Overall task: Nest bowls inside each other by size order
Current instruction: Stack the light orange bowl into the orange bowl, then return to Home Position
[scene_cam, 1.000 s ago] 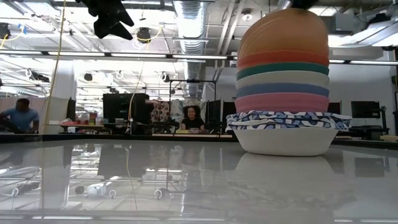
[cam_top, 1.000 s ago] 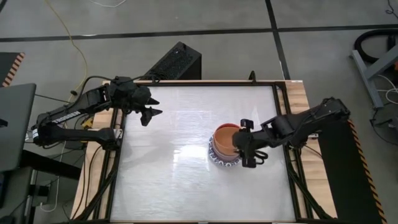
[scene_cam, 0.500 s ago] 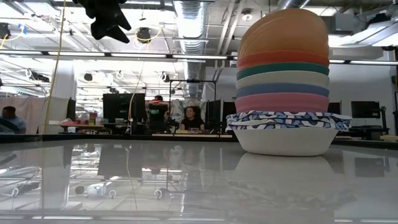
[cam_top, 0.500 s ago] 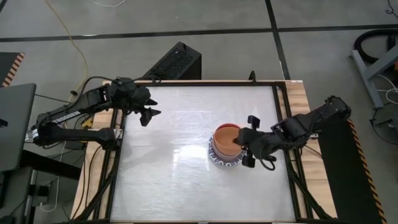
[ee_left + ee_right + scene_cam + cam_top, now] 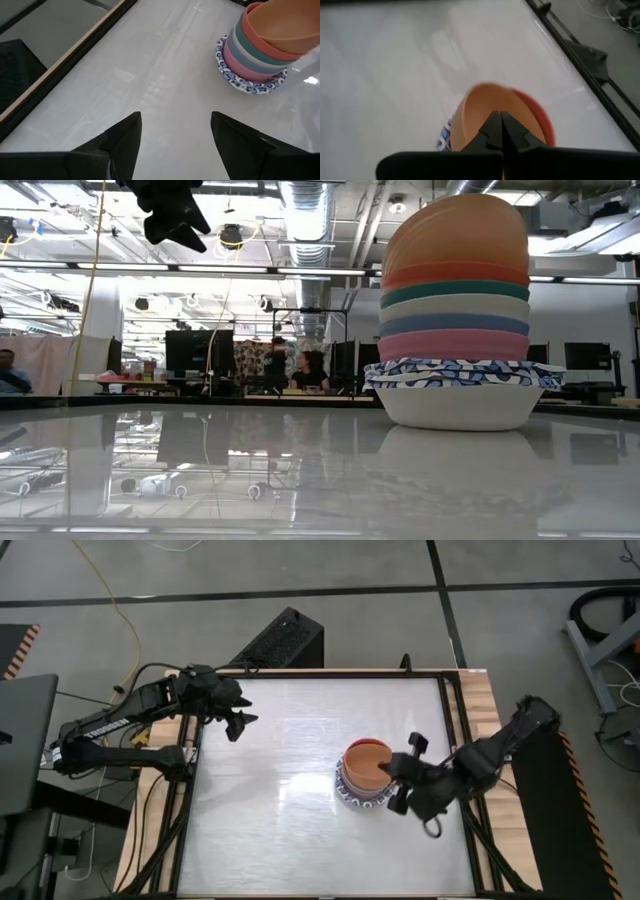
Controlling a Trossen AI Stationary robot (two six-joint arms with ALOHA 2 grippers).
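The bowls (image 5: 362,776) sit nested in one stack on the table (image 5: 270,830), right of its middle, with the widest shallow ones at the bottom and the narrower ones rising inside them. The right gripper (image 5: 404,776) hangs over the right part of the stack, above the table and clear of the rim, its fingers pressed together. The left gripper (image 5: 240,726) hovers well apart from the stack near the table's far left corner, fingers spread, pointing toward the bowls across bare tabletop.
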